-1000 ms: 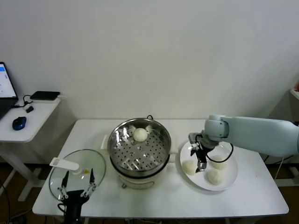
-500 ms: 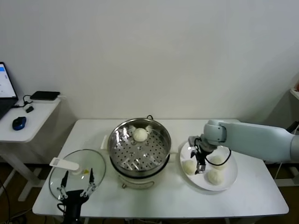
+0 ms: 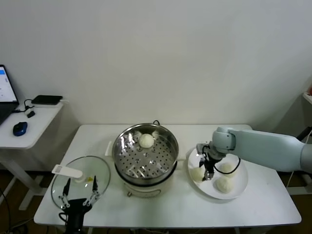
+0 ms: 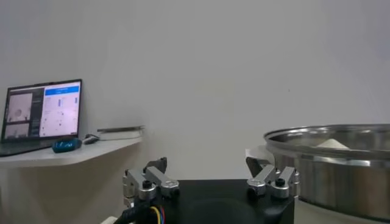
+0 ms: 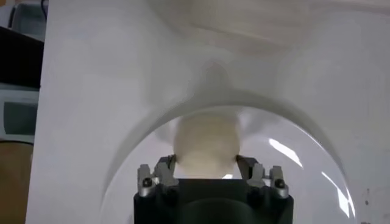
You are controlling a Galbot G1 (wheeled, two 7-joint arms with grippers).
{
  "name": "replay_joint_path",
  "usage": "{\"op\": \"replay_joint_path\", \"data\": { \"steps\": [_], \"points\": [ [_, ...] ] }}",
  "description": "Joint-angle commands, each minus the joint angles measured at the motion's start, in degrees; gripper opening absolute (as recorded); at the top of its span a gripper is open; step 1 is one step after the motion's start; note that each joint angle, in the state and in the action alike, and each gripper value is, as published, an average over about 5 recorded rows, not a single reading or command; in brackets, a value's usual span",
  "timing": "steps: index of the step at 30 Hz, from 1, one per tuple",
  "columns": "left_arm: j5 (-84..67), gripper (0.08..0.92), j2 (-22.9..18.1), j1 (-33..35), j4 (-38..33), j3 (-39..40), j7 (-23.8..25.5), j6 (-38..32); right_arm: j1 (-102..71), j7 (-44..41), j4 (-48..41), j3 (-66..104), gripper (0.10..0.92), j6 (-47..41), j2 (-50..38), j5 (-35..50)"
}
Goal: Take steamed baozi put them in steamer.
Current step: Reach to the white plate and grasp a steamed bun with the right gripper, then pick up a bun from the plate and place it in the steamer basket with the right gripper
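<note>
**Mia:** Where is the bun the robot wants?

**Dad:** It lies on the white plate [image 3: 242, 186], at the plate's nine o'clock edge. That baozi [image 3: 197, 174] sits right between the two fingers of the right gripper [image 5: 206, 164]. The fingers are spread apart, one on each side of the bun, very close to it. I cannot tell if they touch it.

**Mia:** Are there more buns?

**Dad:** Two more baozi are on the plate, one [image 3: 226, 167] near the middle and one [image 3: 224, 184] toward six o'clock. Another baozi [image 3: 146, 140] is already in the steamer [image 3: 127, 171], at its twelve o'clock side.

**Mia:** How is the arm bent?

**Dad:** The right arm comes in from three o'clock and its wrist tips down to the plate. The left gripper [image 3: 78, 191] waits with fingers apart over the glass lid [image 3: 101, 170], at the table's seven o'clock corner.

**Mia:** And the room?

**Dad:** A white table [image 3: 175, 209], a plain wall [image 3: 161, 58], and a side desk with a laptop [image 4: 41, 113] and a blue mouse [image 3: 19, 128].
</note>
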Motion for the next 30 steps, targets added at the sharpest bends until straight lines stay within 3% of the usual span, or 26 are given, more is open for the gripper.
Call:
{"op": "replay_joint_path", "data": {
  "steps": [1, 11, 19, 30],
  "points": [
    [0.06, 0.823, -2.80, 0.11, -0.09, -0.04, 0.01, -0.05, -0.35, 0.06, -0.17, 0.46, 0.613, -0.01, -0.09, -0.25],
    [0.25, 0.823, -2.80, 0.18, -0.20, 0.12, 0.02, -0.15, 6.23, -1.09, 4.11, -2.55, 0.592, 0.98, -2.88, 1.94],
    [0.41, 0.823, -2.80, 0.18, -0.36, 0.17, 0.05, -0.06, 26.24, -4.74, 11.74, -15.85, 0.585, 5.43, -5.56, 7.44],
    [0.02, 0.823, -2.80, -0.01, -0.76, 0.00, 0.27, 0.25, 50.79, -11.23, 17.61, -24.71, 0.585, 7.06, -1.74, 21.28]
  ]
}}
